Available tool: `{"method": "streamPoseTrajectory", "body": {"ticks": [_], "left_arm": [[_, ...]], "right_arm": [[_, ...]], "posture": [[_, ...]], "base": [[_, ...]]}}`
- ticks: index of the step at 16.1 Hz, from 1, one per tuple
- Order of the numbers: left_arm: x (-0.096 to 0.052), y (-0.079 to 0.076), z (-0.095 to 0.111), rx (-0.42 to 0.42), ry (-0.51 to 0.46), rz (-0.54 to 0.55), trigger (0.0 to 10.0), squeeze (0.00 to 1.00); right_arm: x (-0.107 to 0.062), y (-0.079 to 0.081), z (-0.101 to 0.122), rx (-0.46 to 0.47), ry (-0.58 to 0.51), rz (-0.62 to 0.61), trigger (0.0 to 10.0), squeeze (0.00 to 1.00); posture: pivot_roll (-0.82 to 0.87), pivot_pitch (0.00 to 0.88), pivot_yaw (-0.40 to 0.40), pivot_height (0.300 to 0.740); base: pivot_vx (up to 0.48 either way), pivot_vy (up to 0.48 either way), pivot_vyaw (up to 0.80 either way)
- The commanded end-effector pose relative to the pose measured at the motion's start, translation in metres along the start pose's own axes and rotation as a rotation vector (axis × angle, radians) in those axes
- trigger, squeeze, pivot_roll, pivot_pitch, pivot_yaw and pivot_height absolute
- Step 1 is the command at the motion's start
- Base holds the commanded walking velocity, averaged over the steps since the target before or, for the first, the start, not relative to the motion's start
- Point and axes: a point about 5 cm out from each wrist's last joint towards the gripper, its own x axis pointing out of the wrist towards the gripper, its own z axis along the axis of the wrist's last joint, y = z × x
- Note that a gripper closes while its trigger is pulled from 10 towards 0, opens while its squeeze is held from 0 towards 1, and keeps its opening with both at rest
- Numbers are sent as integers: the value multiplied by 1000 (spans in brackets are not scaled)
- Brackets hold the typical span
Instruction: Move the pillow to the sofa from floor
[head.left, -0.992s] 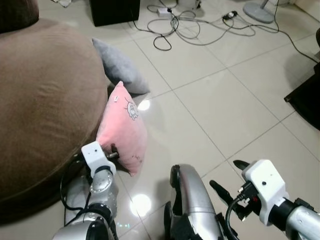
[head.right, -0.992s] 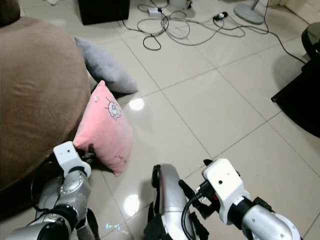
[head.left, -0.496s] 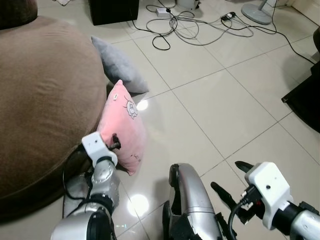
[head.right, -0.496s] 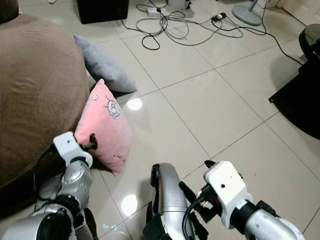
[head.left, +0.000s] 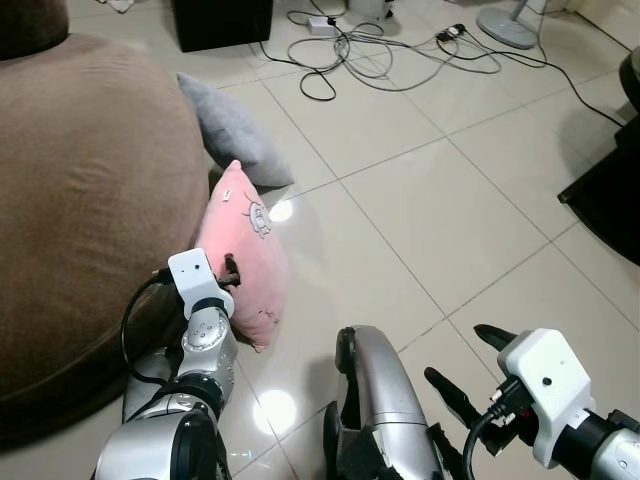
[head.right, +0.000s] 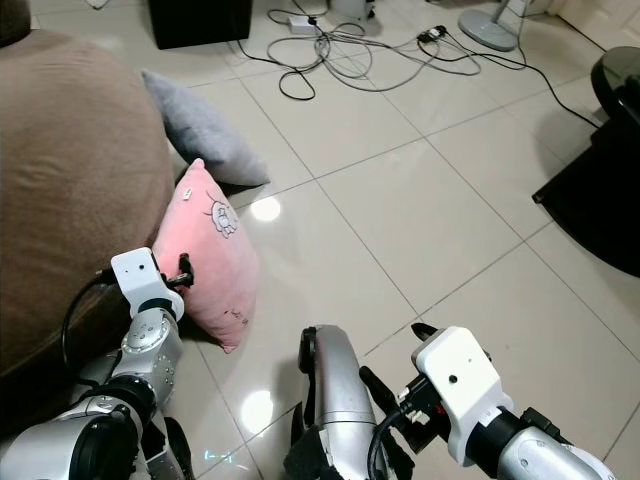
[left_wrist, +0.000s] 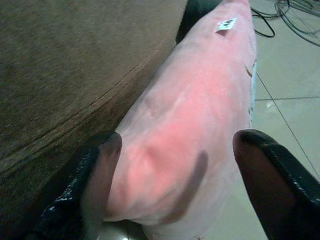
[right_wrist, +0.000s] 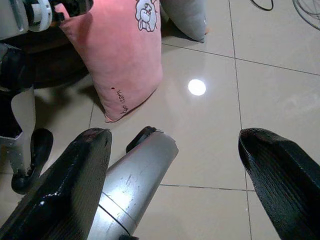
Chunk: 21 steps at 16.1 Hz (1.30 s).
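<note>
— Brown sofa on the left; where's the pillow?
— Pink pillow stands on the tiled floor, leaning against it, a grey cushion behind.
— Left gripper?
— Fingers spread wide either side of the pillow, gripping nothing.
— Right gripper?
— Wide open, empty, above the floor.

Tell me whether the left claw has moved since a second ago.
Yes. The left claw has crept forward and up along the pink pillow, nearer its printed cartoon.

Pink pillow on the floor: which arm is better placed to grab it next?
Left. Its end effector is open with the pink pillow between its fingers, beside the sofa. The right end effector hangs open over bare tile, apart from it.
</note>
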Motion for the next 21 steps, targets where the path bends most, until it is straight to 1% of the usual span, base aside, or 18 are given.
{"method": "streamPoseTrajectory", "body": {"ticks": [1,2,7,9,10,11,12,13,14,17,19,20,21], "left_arm": [[-5,-5,-10,34,42,-14,0,0],[-6,-4,-12,60,49,-21,0,0],[-7,-2,-16,113,57,-30,0,0],[-7,7,-14,133,36,16,0,0],[-7,12,-14,152,27,47,10000,0],[-7,16,-15,163,30,60,10000,0],[-9,22,-19,142,36,57,10000,0],[-11,27,-22,135,42,66,10000,1000],[-14,32,-26,137,51,83,10000,1000],[-17,37,-30,135,59,102,10000,1000],[-23,43,-39,104,88,125,10000,1000],[-26,45,-44,31,113,140,10000,1000],[-26,43,-45,-15,123,134,10000,1000]], "right_arm": [[-5,-2,1,-17,10,-15,10000,0],[-6,-2,0,-18,13,-14,10000,0],[-8,0,0,-18,17,-11,10000,0],[-9,-1,-1,-18,19,-13,10000,0],[-9,-1,-2,-19,22,-14,10000,0],[-10,-1,-2,-19,23,-15,10000,0],[-9,-1,-2,-18,23,-14,10000,0],[-8,-1,-2,-17,22,-13,10000,0],[-8,0,-2,-17,19,-10,10000,0],[-8,0,-2,-17,18,-6,10000,0],[-8,0,-1,-20,17,-3,10000,0],[-8,0,-1,-20,16,0,10000,0],[-8,0,-1,-21,16,2,10000,0]], "posture": [[-464,195,-203,512],[-463,194,-204,512],[-462,195,-206,512],[-462,194,-206,512],[-458,195,-206,512],[-458,195,-206,512],[-454,195,-205,512],[-454,197,-206,512],[-454,197,-207,512],[-451,194,-211,512],[-451,194,-211,512],[-451,194,-211,512],[-453,186,-217,512]], "base": [[0,0,0],[0,0,0],[0,0,0],[0,0,0],[0,0,0],[0,0,0],[0,0,0],[0,0,0],[0,0,0],[0,0,0],[0,0,0],[0,0,0],[0,0,0]]}}
